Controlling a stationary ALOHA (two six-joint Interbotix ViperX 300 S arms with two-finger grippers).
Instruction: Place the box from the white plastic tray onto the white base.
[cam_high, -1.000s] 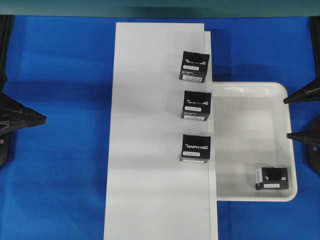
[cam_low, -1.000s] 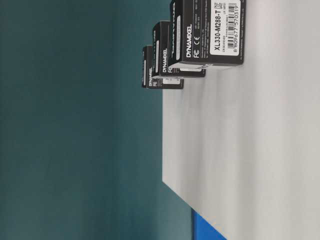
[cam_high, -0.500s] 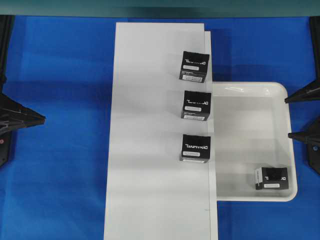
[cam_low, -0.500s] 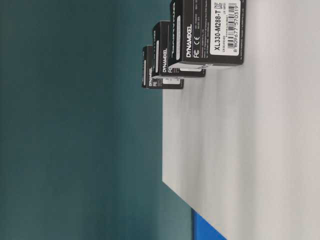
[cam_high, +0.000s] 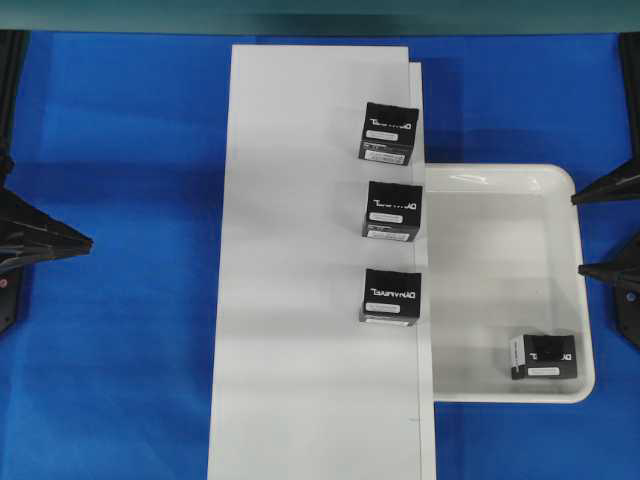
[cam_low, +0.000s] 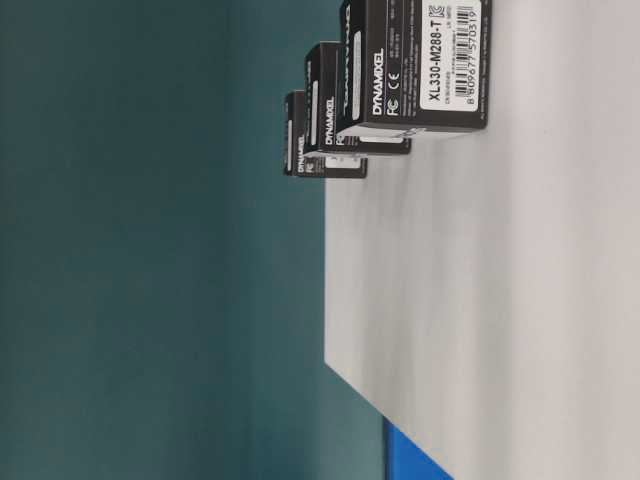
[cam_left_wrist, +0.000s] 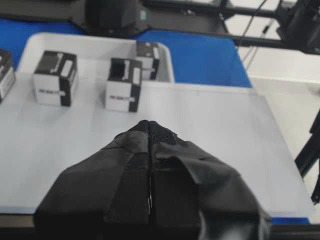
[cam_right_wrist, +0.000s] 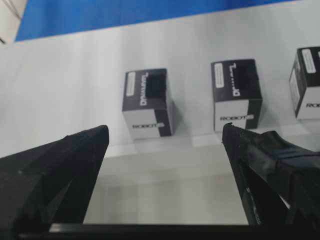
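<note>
One box lies in the tray, probably light and stiff; take its flat sides. Your right gripper is spread, left gripper pressed together.

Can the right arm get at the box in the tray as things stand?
Probably yes. The right gripper is open at the white plastic tray's right rim, and the box sits alone in the near right corner with nothing above it; the rim close by may crowd one finger.

Glossy plastic tray; matte white base.
</note>
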